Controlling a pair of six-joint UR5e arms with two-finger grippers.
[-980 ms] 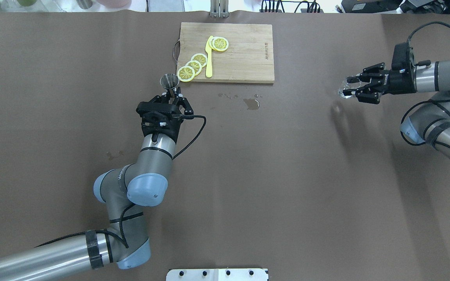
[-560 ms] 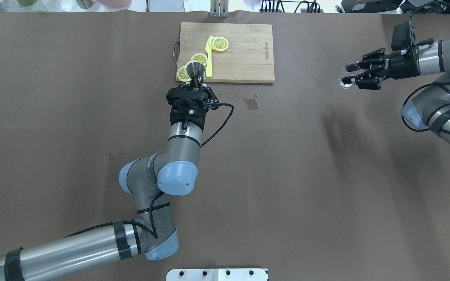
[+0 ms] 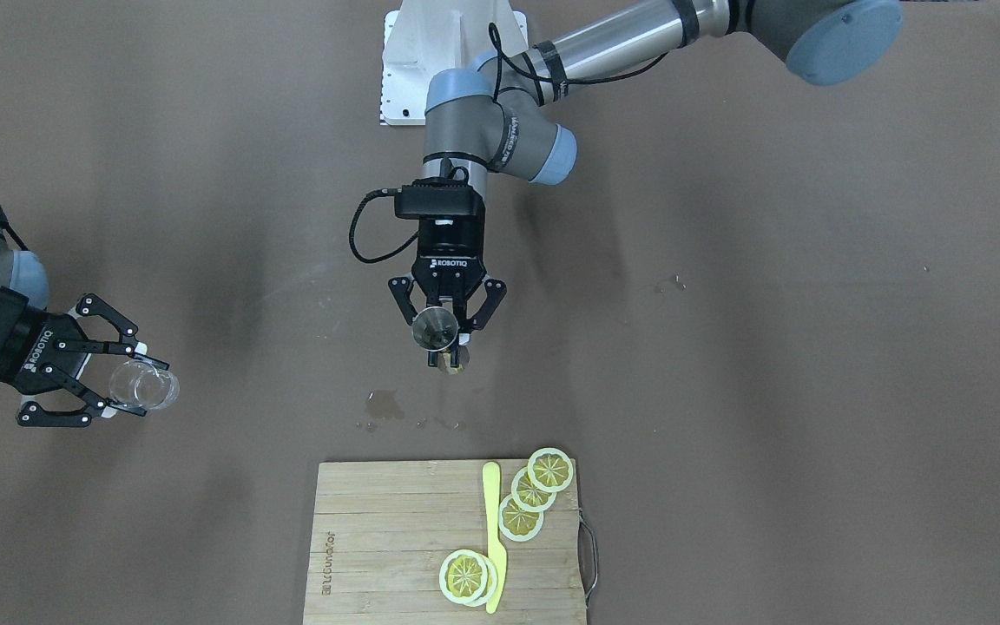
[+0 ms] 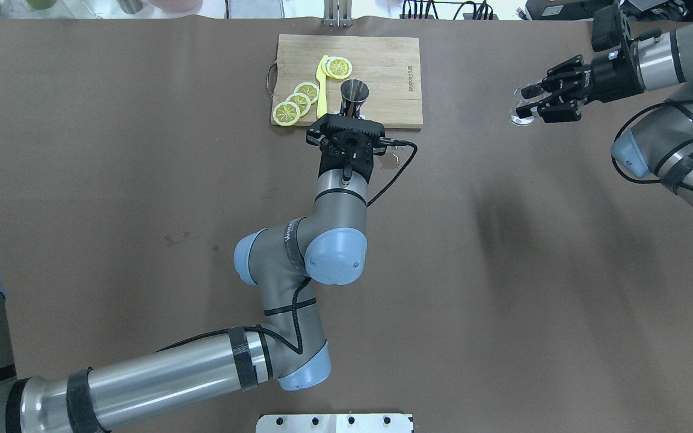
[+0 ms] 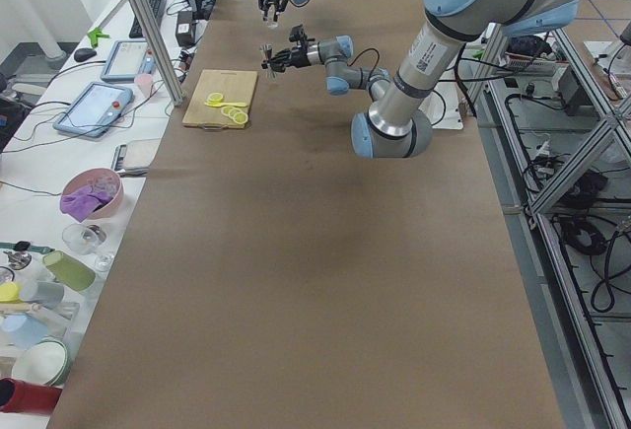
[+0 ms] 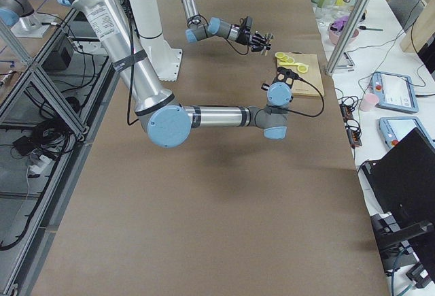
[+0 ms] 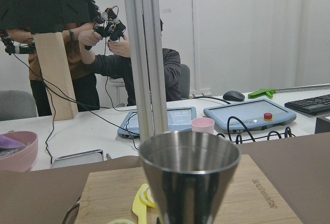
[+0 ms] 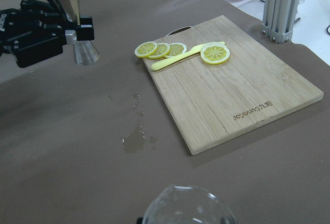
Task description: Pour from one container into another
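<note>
So you're maybe a third in, I'd say: both containers are picked up but nothing's poured yet. Your left gripper (image 3: pixel 447 345) is clamped on the narrow waist of the steel jigger (image 3: pixel 433 330), holding it upright just off the near edge of the cutting board (image 4: pixel 385 81). Your right gripper (image 3: pixel 137 389) is closed around the clear glass (image 3: pixel 151 387), way over on the robot's right, well apart from the jigger. The glass looks empty, and I can't tell whether there's anything in the jigger. You've got the whole bit left, i.e. bring the two together, tip the jigger over the glass, then set both down. The brown table cover (image 4: pixel 142 150) has a small wet patch (image 3: pixel 384 403) near the board, which carries lemon slices (image 4: pixel 298 101) and a yellow knife (image 4: pixel 321 90). Beyond the table there are tablets (image 7: pixel 248 113), a pink bowl (image 5: pixel 92 193) and a couple of people (image 7: pixel 49 44).
</note>
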